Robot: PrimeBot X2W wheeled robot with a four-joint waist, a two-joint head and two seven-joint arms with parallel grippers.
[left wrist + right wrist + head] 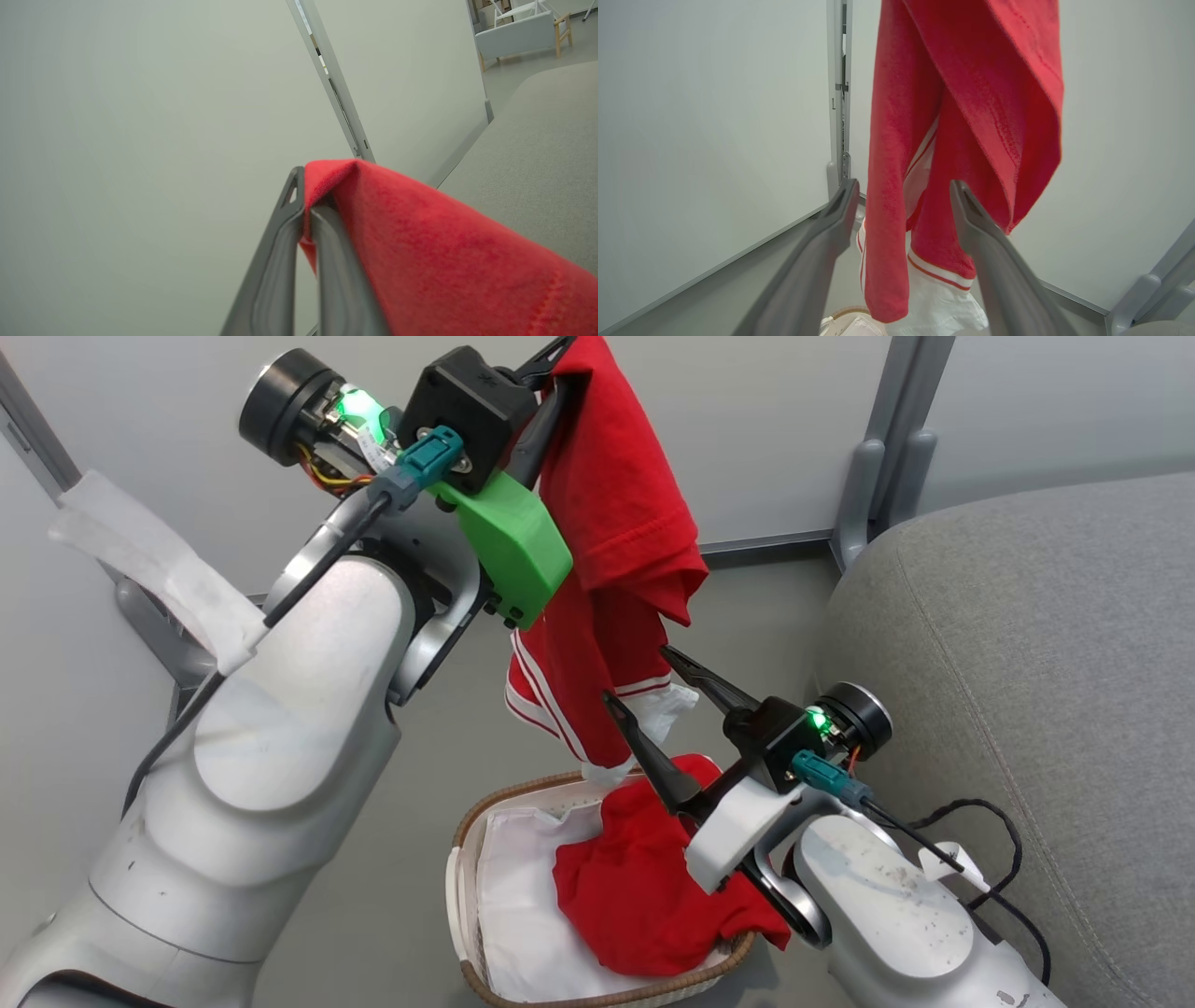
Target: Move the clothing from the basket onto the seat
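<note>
The left gripper is pinching the striped red jersey, dangling it over the basket; the right gripper is hovering spread beside its hem; 1 plain red garment is lying in the basket, beside the grey seat

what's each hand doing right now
Left hand: shut on the red jersey, held up above the basket.
Right hand: open, holding nothing, close to the hanging jersey.

Red white-striped jersey, cream basket, grey seat.
</note>
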